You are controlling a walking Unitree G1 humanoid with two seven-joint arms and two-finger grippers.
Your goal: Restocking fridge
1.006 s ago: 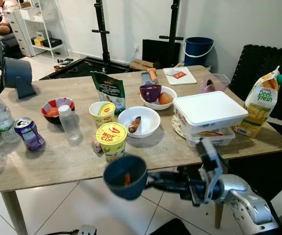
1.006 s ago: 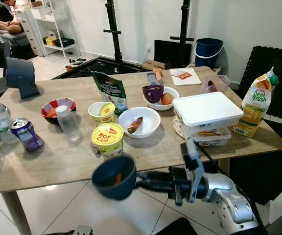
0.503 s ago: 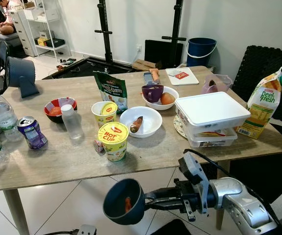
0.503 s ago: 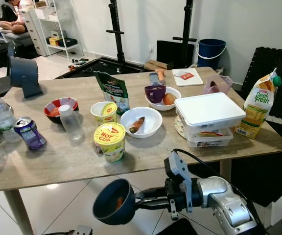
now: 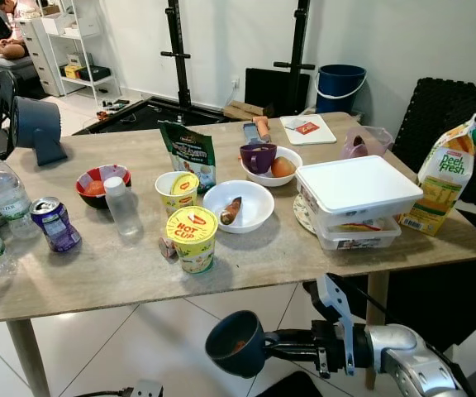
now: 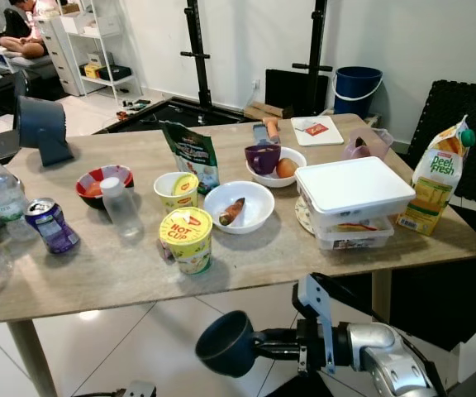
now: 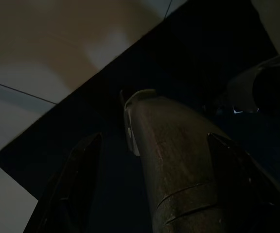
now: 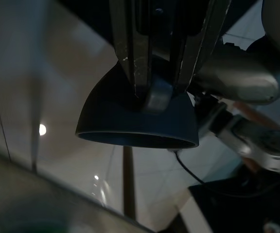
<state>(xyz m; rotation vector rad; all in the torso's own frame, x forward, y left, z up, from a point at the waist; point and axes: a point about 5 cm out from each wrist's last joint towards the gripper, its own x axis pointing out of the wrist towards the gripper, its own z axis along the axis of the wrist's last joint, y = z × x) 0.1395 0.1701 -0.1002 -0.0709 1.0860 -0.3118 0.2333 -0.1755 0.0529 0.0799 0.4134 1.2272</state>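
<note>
**Right gripper carrying dark blue cup below table edge**

The right gripper (image 5: 275,359) is clamped on the handle of a dark blue cup (image 5: 236,343), held out low over the tiled floor (image 5: 139,339), nearer than the near edge of the table (image 5: 97,277). The cup is held tilted, mouth toward the camera, with something orange inside.

Judgement: the carry step is in hand; no fridge is visible, so the next move calls for turning away from the table and righting the cup to keep its contents in.

The right wrist view shows both fingers (image 8: 132,58) pinching the handle (image 8: 155,94). The left wrist view is dark; whether the left gripper (image 7: 154,165) is open cannot be told.

On the table stand a noodle cup (image 5: 190,238), a white bowl (image 5: 236,205) and a juice carton (image 5: 441,175).
</note>
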